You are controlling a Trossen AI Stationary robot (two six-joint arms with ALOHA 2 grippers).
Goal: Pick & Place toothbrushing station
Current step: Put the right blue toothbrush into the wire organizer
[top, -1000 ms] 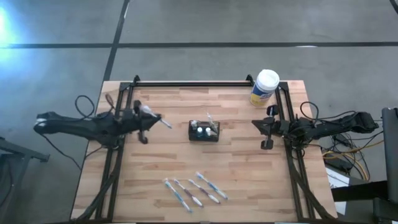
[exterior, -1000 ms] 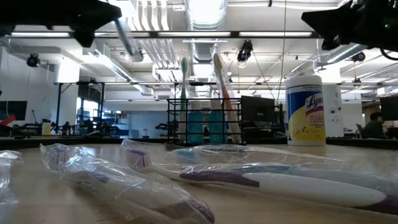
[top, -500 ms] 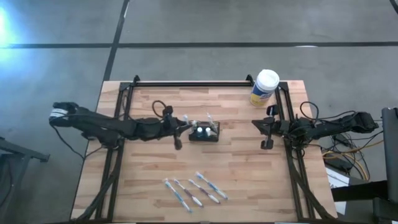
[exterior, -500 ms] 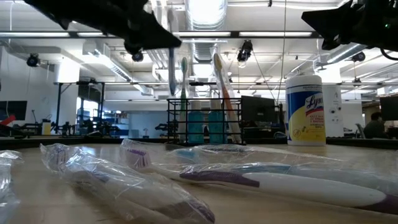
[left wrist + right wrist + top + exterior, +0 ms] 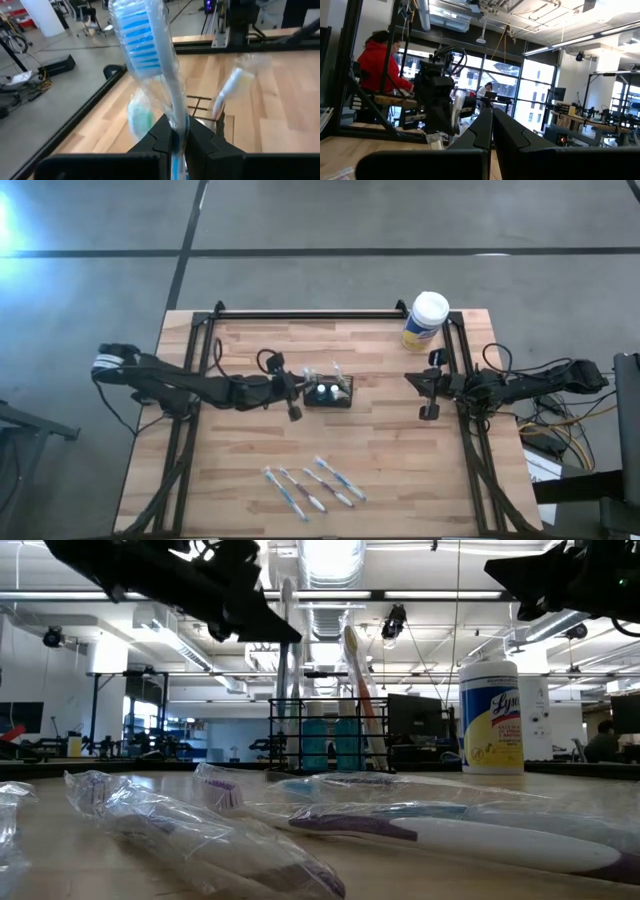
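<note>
At frame centre on the wooden counter (image 5: pixel 250 450), the left gripper (image 5: pixel 296 389) pinches a wrapped toothbrush (image 5: pixel 150 55) beside the basket (image 5: pixel 329 392), while the right gripper (image 5: pixel 428 393) waits shut at right, a red-sleeved person (image 5: pixel 380 62) beyond.

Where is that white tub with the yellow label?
In the high view the tub stands at the table's far right corner, behind the waiting right arm's fingers and well right of the basket.

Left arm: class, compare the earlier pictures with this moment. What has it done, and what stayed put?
The left end effector, shut on a wrapped blue toothbrush, swung from the table's left side across to the black wire-mesh basket, turning the brush upright. The right end effector, the four toothbrushes lying on the table and the wipes canister stayed put.
</note>
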